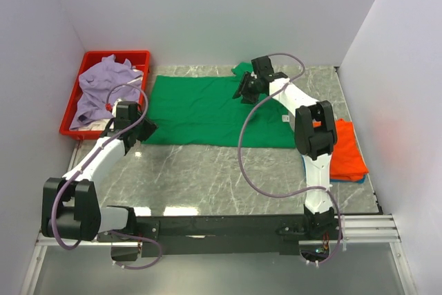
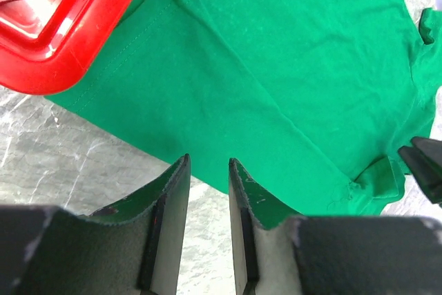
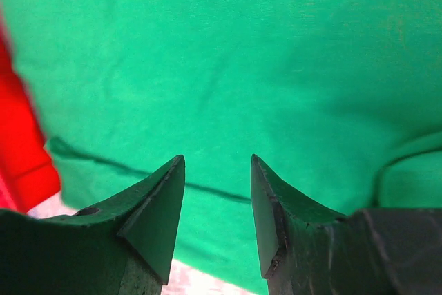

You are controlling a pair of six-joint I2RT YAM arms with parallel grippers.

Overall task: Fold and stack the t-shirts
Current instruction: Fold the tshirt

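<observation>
Green tee (image 1: 200,112) lies spread flat on the far half of the marble desk (image 1: 207,177), with two sets of jaws above it. Left jaws stand spread with nothing between them, low over the tee's near left edge, where green cloth (image 2: 276,67) gives way to bare stone. Right jaws are likewise spread and empty, and hover over the far right part of the same tee (image 3: 242,53), near a flap of green that pokes out past the far edge. In the left wrist view a sleeve lies folded in on the cloth, and the tip of the right jaws shows at the frame's right edge.

Just beside the left jaws sits the one red tray (image 1: 72,101), its corner (image 2: 69,39) at the tee's left end. Whether cloth and tray touch cannot be told. One lavender tee (image 1: 103,84) lies crumpled inside the tray. A pale patch beneath it is too small to identify.

Well apart, at the right edge of the desk, one orange tee (image 1: 345,146) lies folded on one blue tee (image 1: 350,179), of which only a thin edge shows.

Count in view: four tees (one green, one lavender, one orange, one blue), one tray and two arms.
</observation>
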